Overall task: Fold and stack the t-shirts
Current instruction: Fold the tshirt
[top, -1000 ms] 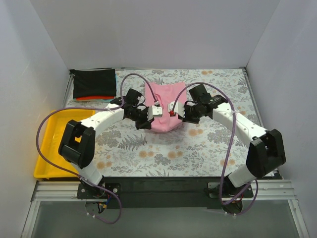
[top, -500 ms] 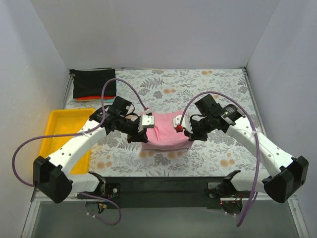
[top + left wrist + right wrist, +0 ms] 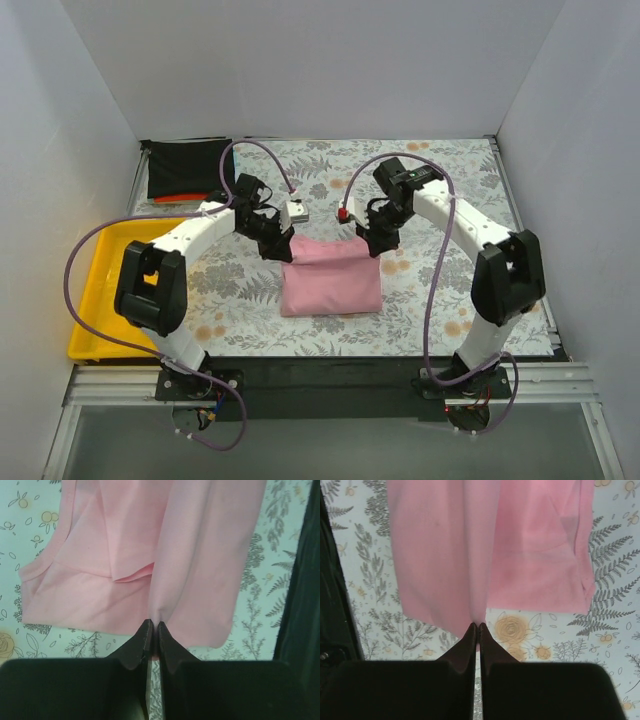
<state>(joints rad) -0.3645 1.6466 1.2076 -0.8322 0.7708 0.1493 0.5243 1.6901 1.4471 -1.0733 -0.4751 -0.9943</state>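
The light pink t-shirt [image 3: 331, 277] lies folded on the floral cloth, lifted along a fold across its middle. My left gripper [image 3: 281, 247] is shut on the left end of the fold; in the left wrist view the pink cloth [image 3: 165, 555] hangs from the closed tips [image 3: 154, 625]. My right gripper [image 3: 374, 243] is shut on the right end of the fold; in the right wrist view the pink cloth [image 3: 485, 545] hangs from the tips [image 3: 478, 626]. A black t-shirt [image 3: 190, 168] lies folded on an orange-red one [image 3: 180, 199] at the far left corner.
A yellow tray [image 3: 96, 290] sits at the left edge beside the floral table cloth [image 3: 450, 290]. White walls close in the back and both sides. The black rail runs along the near edge.
Both grippers are roughly where they were, still holding the pink shirt. The shirt now hangs folded from them.
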